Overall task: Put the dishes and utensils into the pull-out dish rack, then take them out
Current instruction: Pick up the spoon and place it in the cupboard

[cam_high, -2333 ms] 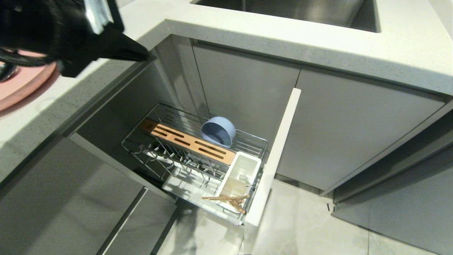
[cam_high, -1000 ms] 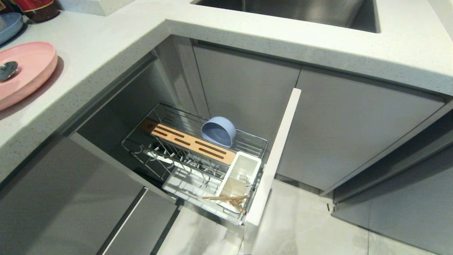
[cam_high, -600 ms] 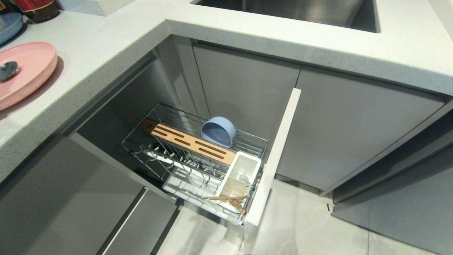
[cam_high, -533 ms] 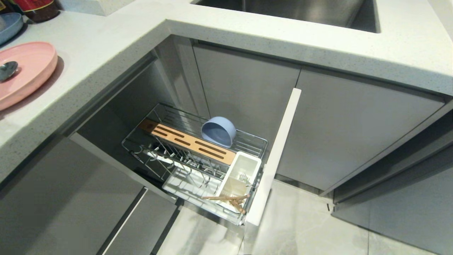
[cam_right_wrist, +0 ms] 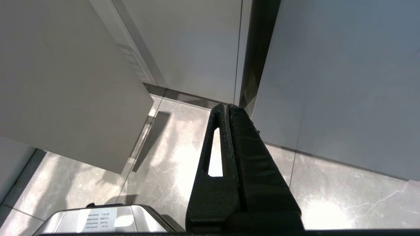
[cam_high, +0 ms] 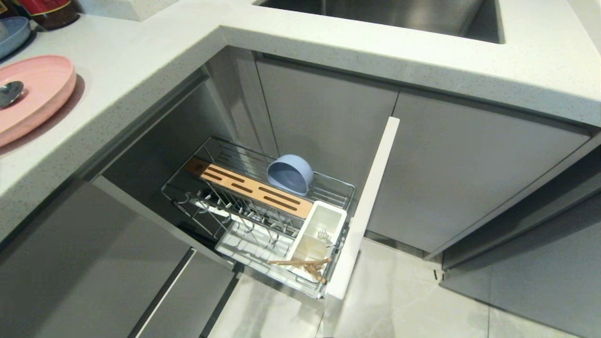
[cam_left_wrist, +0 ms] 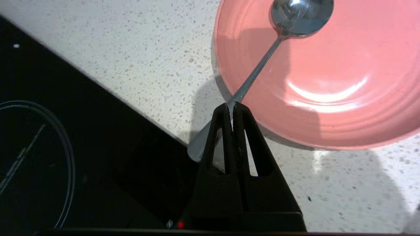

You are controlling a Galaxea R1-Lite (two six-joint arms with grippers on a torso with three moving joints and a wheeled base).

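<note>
The pink plate (cam_high: 33, 94) (cam_left_wrist: 328, 75) lies on the counter at the far left. The silver spoon (cam_high: 10, 92) (cam_left_wrist: 262, 62) rests in it, its handle reaching over the rim onto the counter. My left gripper (cam_left_wrist: 231, 105) hangs shut just above that handle, and the spoon still lies flat. The pull-out dish rack (cam_high: 253, 206) stands open below. The blue bowl (cam_high: 289, 174) leans behind its wood strip. The chopsticks (cam_high: 303, 264) lie across the white utensil box (cam_high: 317, 234). My right gripper (cam_right_wrist: 228, 106) is parked shut and empty over the floor.
A blue-grey plate (cam_high: 11, 35) and a red jar (cam_high: 49, 11) stand at the counter's far corner. A black cooktop (cam_left_wrist: 65, 147) borders the plate's side. The sink (cam_high: 385, 14) is behind. The rack's pale front panel (cam_high: 364, 206) juts out over the tiled floor (cam_high: 413, 300).
My left arm covered the plate in the head view 2.3 s ago and has left that view since. Plate, spoon, bowl and chopsticks have kept their places.
</note>
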